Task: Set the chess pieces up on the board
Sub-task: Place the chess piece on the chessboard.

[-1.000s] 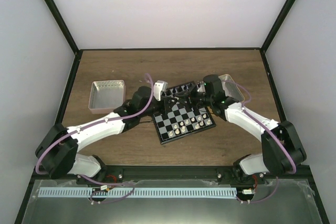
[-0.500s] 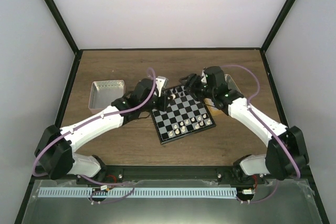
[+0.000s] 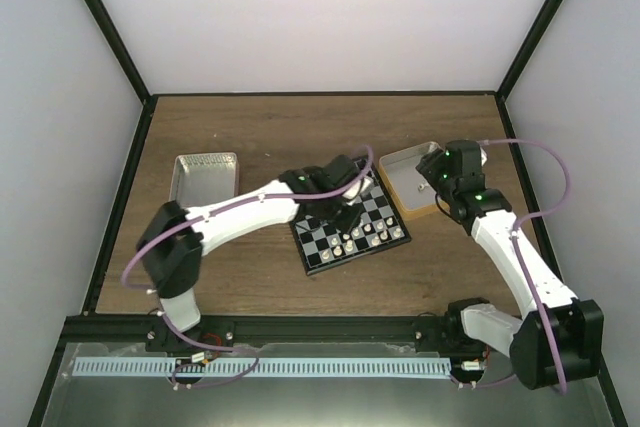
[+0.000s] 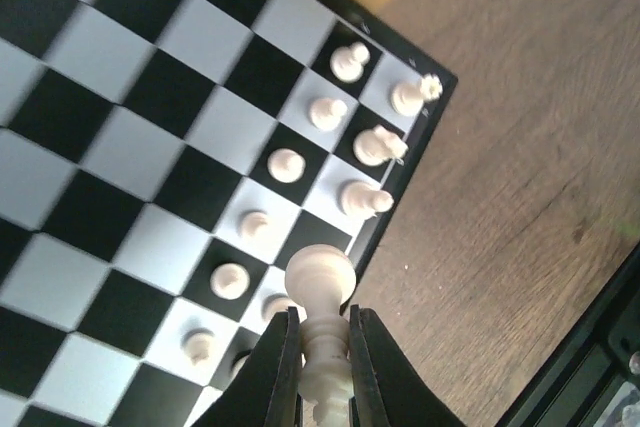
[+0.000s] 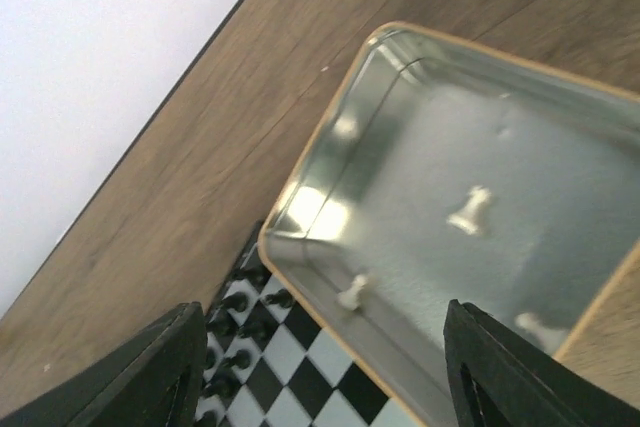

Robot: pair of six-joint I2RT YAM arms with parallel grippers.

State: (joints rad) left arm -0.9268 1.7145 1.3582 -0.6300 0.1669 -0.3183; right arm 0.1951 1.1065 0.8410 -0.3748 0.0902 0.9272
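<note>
A cream-white chessman [image 4: 320, 282] is pinched by its slim stem in the left gripper [image 4: 318, 347], its round base clear of the fingertips. It is held over the board [image 4: 120, 147] close to the edge where other white chess pieces [image 4: 287, 164] are stood in two rows. The right gripper [image 5: 320, 337] is spread wide above the orange-tan tray [image 5: 300, 207], in which a few loose pieces [image 5: 470, 209] lie toppled. The men are judged light, hard and slick — easily flicked or tipped — so each is best taken at the stem, below the head.

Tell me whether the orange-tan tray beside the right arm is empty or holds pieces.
Not empty. The right wrist view shows at least three cream pieces lying inside the tray.
</note>
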